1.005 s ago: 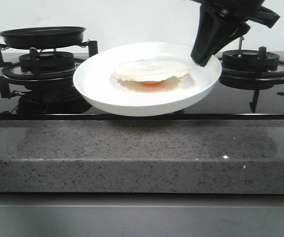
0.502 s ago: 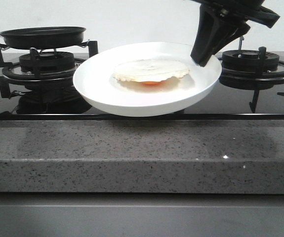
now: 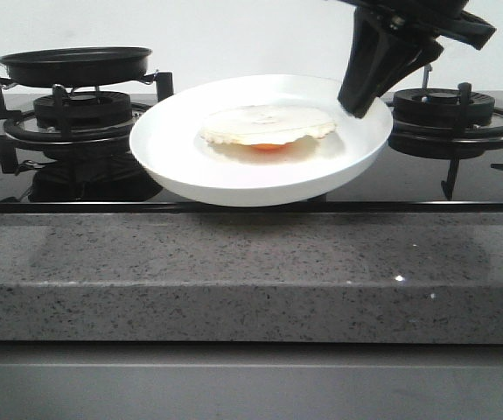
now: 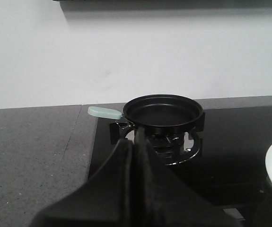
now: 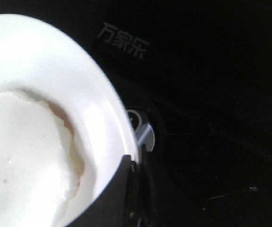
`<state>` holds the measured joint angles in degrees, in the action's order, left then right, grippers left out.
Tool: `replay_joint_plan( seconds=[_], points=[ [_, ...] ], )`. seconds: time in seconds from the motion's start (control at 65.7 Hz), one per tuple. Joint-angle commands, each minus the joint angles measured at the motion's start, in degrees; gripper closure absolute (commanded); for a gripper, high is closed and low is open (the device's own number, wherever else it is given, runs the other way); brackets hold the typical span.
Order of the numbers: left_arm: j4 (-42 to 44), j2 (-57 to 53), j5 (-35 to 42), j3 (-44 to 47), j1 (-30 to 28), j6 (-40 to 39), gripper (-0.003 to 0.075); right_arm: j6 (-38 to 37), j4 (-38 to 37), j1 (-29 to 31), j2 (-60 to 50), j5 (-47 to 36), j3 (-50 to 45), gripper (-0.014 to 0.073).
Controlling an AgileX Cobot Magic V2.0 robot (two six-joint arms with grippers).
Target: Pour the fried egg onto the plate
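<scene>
The fried egg (image 3: 268,127) lies flipped, yolk underneath, in the middle of the plate (image 3: 181,166); it looks soft, floppy and likely slick. The glossy plate is stiff and breakable, best held at its rim, where the right gripper (image 3: 356,103) pinches it. The left gripper (image 4: 135,156) is pressed together, apparently empty, facing the black frying pan (image 4: 164,111) on its burner.

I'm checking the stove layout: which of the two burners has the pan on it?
The left burner, on the robot's left, carries the black frying pan. The right burner has bare grates, nothing on top.
</scene>
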<state>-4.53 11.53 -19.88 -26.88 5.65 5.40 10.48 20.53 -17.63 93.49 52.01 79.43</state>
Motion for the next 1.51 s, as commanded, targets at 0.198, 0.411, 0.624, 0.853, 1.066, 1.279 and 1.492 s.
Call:
replay_joint_plan(
  seconds=[0.198, 0.411, 0.624, 0.853, 1.066, 1.279, 1.492],
  points=[
    [-0.5, 0.5, 5.3, -1.5, 0.5, -0.5, 0.0739, 0.1, 2.0, 0.2, -2.8, -2.5, 1.5, 0.0661],
    [-0.5, 0.5, 5.3, -1.5, 0.5, -0.5, 0.0739, 0.1, 2.5, 0.2, -2.7, -3.0, 1.5, 0.0661],
    [-0.5, 0.5, 5.3, -1.5, 0.5, -0.5, 0.0739, -0.6, 3.3, 0.3, -2.2, -2.2, 3.8, 0.0661],
    [-0.5, 0.5, 5.3, -1.5, 0.5, -0.5, 0.0739, -0.7, 3.0, 2.6, 1.7, -1.0, 14.0, 0.0650],
    [-0.5, 0.5, 5.3, -1.5, 0.5, -0.5, 0.0739, -3.7, 3.0, 6.4, 11.6, 4.1, 30.9, 0.0650],
    [-0.5, 0.5, 5.3, -1.5, 0.5, -0.5, 0.0739, -6.0, 2.9, 8.4, 20.9, 7.4, 42.2, 0.0650],
    [-0.5, 0.5, 5.3, -1.5, 0.5, -0.5, 0.0739, -6.0, 2.7, 8.6, 25.8, 9.8, 43.2, 0.0650]
  ],
)
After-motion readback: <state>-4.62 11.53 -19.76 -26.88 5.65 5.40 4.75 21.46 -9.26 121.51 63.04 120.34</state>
